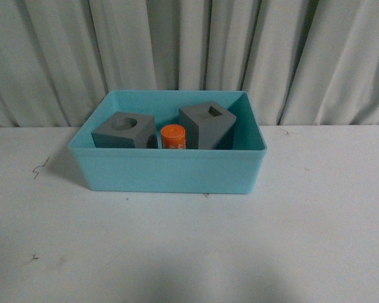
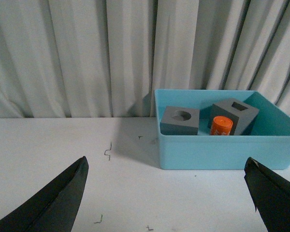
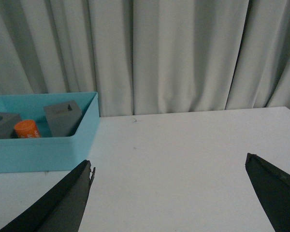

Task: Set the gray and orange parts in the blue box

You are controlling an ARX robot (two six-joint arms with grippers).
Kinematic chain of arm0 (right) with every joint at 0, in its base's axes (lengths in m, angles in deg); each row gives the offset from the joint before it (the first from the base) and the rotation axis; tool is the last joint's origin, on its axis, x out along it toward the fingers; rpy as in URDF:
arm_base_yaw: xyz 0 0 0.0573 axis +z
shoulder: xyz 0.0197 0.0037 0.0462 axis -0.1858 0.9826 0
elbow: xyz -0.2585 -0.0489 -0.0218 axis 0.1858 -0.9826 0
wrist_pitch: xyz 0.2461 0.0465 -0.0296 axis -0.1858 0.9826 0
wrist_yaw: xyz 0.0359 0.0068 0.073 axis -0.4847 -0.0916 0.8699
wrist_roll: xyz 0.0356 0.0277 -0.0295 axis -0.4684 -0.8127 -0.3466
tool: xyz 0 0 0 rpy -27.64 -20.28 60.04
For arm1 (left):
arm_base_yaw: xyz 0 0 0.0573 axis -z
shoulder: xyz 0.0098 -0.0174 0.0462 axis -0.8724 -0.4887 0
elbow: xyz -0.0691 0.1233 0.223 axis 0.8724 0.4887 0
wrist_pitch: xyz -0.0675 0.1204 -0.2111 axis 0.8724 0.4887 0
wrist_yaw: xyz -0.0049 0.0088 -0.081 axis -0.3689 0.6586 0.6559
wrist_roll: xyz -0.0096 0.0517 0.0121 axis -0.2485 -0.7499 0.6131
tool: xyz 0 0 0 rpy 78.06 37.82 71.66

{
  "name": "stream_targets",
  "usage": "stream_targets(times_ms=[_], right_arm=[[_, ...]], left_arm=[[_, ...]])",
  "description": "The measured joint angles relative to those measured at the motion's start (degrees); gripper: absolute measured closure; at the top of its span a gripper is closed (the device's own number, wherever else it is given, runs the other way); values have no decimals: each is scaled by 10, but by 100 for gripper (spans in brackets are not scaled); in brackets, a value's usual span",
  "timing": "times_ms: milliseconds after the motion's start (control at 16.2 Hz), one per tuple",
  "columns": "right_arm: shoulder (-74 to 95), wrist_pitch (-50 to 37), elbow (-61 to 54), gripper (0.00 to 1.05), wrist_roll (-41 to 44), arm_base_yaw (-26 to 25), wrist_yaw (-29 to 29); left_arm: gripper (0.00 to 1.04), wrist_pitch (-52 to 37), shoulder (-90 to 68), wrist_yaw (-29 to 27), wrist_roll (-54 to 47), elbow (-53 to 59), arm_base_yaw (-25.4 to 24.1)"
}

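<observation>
**All three parts sit in the blue box; both my hands are spread and empty**

My left hand [image 2: 166, 193] is spread wide: its two dark fingers [image 2: 58, 200] fill the lower corners of the left wrist view with nothing between them but bare worktop [image 2: 125, 193]. My right hand [image 3: 171, 193] is spread just as wide in the right wrist view, dark fingers [image 3: 63, 203] at the lower left and lower right of the frame, gripping nothing. Neither hand shows in the front view.

Beyond them, the blue box [image 1: 167, 170] stands on the white worktop at the centre of the front view, close to the pale curtain [image 1: 189, 50] behind. Inside it, the gray cube with the round recess [image 1: 124, 130] lies at the left, and the gray cube with the square recess [image 1: 207, 125] stands tilted at the right. The orange cylinder [image 1: 173, 136] stands between them, just beside both. In the left wrist view the box is at the right of the frame; in the right wrist view it is at the left edge.
</observation>
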State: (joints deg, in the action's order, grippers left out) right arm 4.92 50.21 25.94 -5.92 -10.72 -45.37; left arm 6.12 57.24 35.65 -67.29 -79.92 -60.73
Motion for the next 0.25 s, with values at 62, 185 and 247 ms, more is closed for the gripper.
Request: stream_targets(times_ms=[62, 185, 247], right_arm=[[0, 0, 0, 6, 0, 0, 0], [0, 0, 0, 6, 0, 0, 0], [0, 0, 0, 6, 0, 0, 0]], left_arm=[[7, 0, 0, 0, 0, 0, 0], [7, 0, 0, 0, 0, 0, 0], [7, 0, 0, 0, 0, 0, 0]])
